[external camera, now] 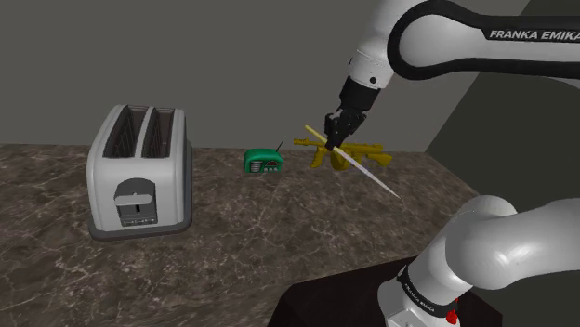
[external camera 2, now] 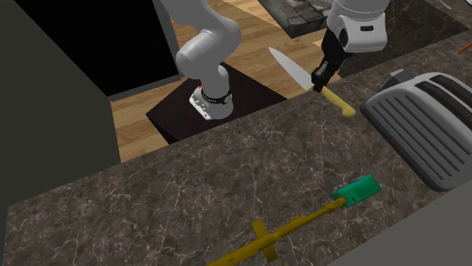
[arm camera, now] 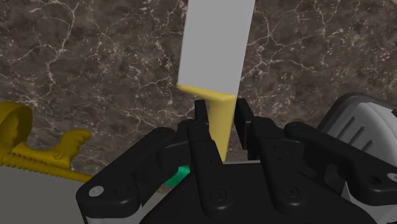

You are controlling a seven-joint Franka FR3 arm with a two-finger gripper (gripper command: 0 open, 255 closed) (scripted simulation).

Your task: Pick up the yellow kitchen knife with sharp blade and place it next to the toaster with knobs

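My gripper (external camera: 333, 139) is shut on the yellow handle of the kitchen knife (external camera: 372, 176) and holds it in the air above the dark marble counter (external camera: 279, 223). The pale blade slants down toward the shoulder view's right. In the second exterior view the gripper (external camera 2: 319, 79) clasps the knife (external camera 2: 287, 64) close to the toaster (external camera 2: 423, 125). The wrist view has the black fingers (arm camera: 201, 118) pinching the knife (arm camera: 215, 44) where handle meets blade. The grey two-slot toaster (external camera: 139, 172) stands at the shoulder view's left, well apart from the knife.
A small green radio (external camera: 263, 163) sits mid-counter, between toaster and gripper. A yellow gun-shaped toy (external camera: 367, 155) lies behind the knife, also seen as the yellow toy (external camera 2: 272, 236). The dark stand (external camera: 325, 297) is at the front edge. Bare counter lies in front of the toaster.
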